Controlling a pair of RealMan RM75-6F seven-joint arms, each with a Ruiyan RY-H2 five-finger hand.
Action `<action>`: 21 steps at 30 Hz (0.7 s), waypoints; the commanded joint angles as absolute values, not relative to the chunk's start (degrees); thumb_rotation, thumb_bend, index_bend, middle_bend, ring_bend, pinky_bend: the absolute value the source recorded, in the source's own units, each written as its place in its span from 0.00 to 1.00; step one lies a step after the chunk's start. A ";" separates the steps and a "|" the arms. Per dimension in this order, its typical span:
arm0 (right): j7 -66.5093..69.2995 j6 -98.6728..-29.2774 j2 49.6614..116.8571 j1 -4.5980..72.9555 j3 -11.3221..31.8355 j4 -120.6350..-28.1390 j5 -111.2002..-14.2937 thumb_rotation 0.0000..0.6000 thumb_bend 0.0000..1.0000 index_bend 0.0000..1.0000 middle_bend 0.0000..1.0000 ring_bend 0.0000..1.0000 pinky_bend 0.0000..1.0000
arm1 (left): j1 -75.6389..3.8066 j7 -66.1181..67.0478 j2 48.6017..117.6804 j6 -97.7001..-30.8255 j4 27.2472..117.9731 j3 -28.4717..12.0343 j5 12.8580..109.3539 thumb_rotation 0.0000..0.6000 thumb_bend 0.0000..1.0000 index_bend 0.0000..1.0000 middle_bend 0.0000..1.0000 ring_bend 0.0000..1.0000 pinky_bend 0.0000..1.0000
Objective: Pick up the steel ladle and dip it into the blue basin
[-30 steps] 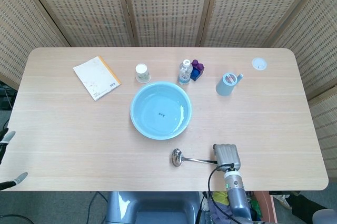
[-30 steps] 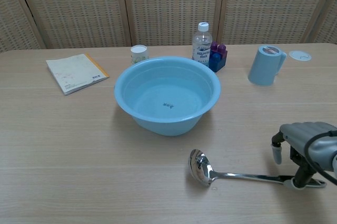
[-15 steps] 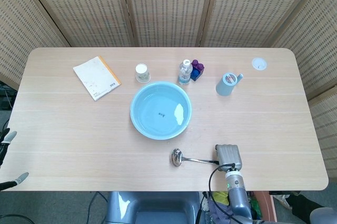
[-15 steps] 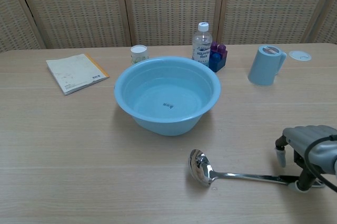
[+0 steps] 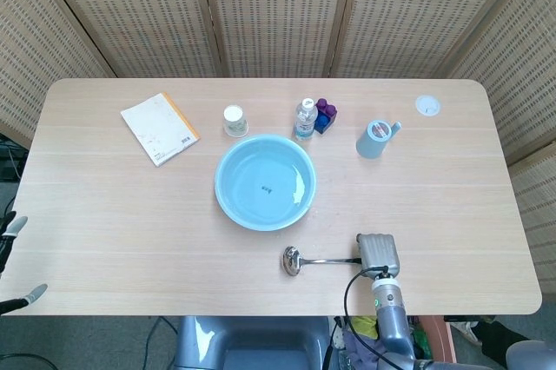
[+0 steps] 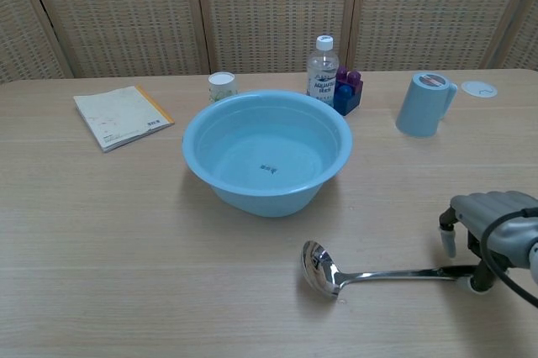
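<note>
Pickup under way: right hand (image 6: 492, 232) at the counter's (image 5: 130, 222) near edge, fingers (image 6: 480, 278) still open around the ladle (image 6: 370, 272) handle's end, bowl resting before the basin (image 6: 266, 150). Next, seemingly: lift level, swing over the rim, dip.

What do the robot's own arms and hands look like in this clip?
The right robot hand has a ribbed grey shell with dark fingers and pale tips. A black cable loops over it to a grey wrist with a small green light. Only pale-tipped dark fingers show of the left robot hand.
</note>
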State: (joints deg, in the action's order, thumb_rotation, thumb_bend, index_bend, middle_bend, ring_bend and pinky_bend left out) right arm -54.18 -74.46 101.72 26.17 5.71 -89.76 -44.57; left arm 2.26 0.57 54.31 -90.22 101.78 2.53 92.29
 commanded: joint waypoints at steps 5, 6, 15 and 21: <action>-53.78 -72.44 100.47 26.76 5.83 -91.47 -43.40 1.00 0.26 0.50 0.96 0.91 1.00 | 2.21 0.79 54.53 -90.05 101.74 2.62 92.36 1.00 0.00 0.00 0.00 0.00 0.00; -53.73 -72.21 100.37 26.88 5.87 -91.68 -43.19 1.00 0.26 0.50 0.96 0.91 1.00 | 2.20 0.75 54.54 -90.06 101.73 2.61 92.36 1.00 0.00 0.00 0.00 0.00 0.00; -54.64 -71.14 100.25 28.21 5.76 -91.65 -41.96 1.00 0.28 0.50 0.96 0.91 1.00 | 2.07 0.55 54.55 -89.83 101.60 2.58 92.20 1.00 0.00 0.00 0.00 0.00 0.00; -55.47 -70.52 100.39 29.31 5.94 -91.63 -40.58 1.00 0.29 0.50 0.96 0.91 1.00 | 1.95 0.67 54.65 -89.59 101.53 2.53 92.01 1.00 0.00 0.00 0.00 0.00 0.00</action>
